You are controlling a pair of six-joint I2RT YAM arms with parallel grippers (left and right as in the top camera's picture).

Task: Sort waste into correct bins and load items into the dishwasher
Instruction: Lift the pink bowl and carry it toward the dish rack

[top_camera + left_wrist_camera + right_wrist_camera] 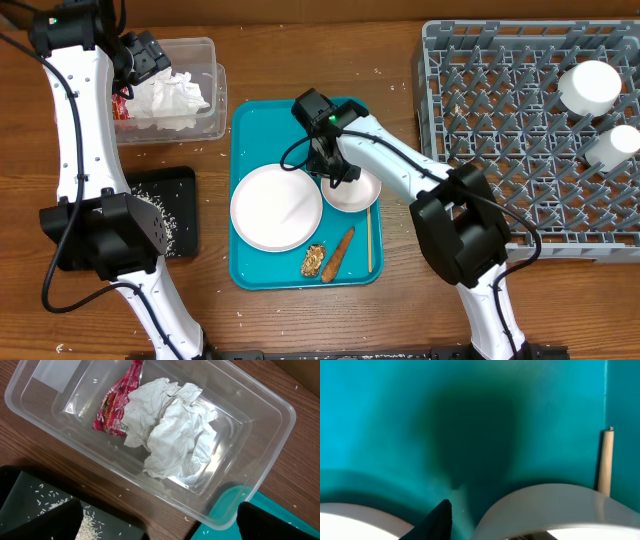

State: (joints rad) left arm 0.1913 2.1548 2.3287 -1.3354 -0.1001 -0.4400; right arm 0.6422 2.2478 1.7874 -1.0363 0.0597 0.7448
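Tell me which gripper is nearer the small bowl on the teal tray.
Right. The right gripper sits at the left rim of the small bowl, over the teal tray. The left gripper hovers above the clear tub, far off toward the table's upper-left corner.

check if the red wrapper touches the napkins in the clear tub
Touching: the left wrist view shows the napkins overlapping the red wrapper along its edge.

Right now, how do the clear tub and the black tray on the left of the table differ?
The clear tub is see-through and deep-walled; the black tray is opaque and shallow. The tub holds crumpled white napkins and a red wrapper; the tray holds scattered white grains. Both are rectangular and sit left of the teal tray.
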